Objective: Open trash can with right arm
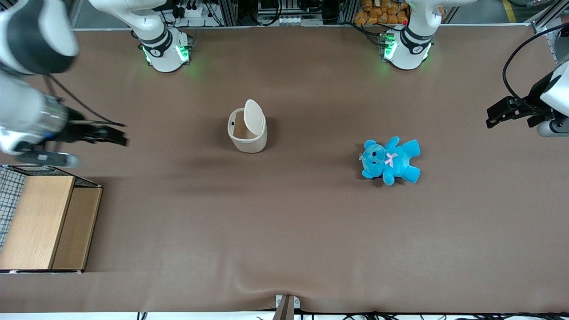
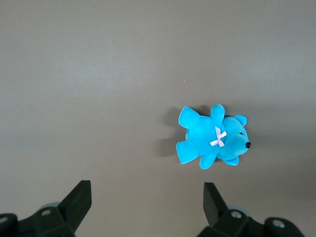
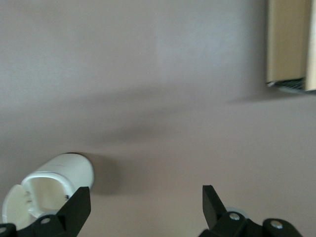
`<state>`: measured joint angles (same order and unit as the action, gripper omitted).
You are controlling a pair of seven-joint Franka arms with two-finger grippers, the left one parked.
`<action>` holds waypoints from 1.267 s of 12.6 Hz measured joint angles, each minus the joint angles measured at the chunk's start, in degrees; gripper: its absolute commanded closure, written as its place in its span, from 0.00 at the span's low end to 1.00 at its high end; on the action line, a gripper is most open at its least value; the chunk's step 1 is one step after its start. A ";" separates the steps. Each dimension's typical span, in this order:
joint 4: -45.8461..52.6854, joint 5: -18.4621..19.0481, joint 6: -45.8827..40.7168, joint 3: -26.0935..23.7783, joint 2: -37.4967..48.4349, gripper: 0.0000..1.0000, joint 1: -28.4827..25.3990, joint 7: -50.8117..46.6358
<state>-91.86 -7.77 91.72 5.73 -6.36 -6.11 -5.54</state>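
Note:
The cream-white trash can (image 1: 247,133) stands on the brown table mat, near its middle. Its flat lid (image 1: 254,116) is swung up on edge and the inside shows. My right gripper (image 1: 116,137) hangs above the table toward the working arm's end, well apart from the can and holding nothing. In the right wrist view its fingers are spread wide around bare mat, midway point (image 3: 146,202), and the open can (image 3: 49,187) shows beside one fingertip (image 3: 79,202).
A wooden box with wire mesh (image 1: 42,218) stands at the working arm's end, nearer the front camera; its corner shows in the right wrist view (image 3: 291,47). A blue teddy bear (image 1: 391,161) lies toward the parked arm's end and shows in the left wrist view (image 2: 212,140).

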 measured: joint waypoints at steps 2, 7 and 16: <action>0.14 0.34 -1.56 0.67 1.67 0.00 3.94 5.06; 7.13 5.01 -9.62 -1.43 4.04 0.00 5.54 2.85; 10.39 6.29 -17.15 -1.76 6.25 0.00 5.52 4.53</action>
<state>-81.48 -1.48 74.57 3.97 -0.11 -0.59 -1.01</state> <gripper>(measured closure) 0.000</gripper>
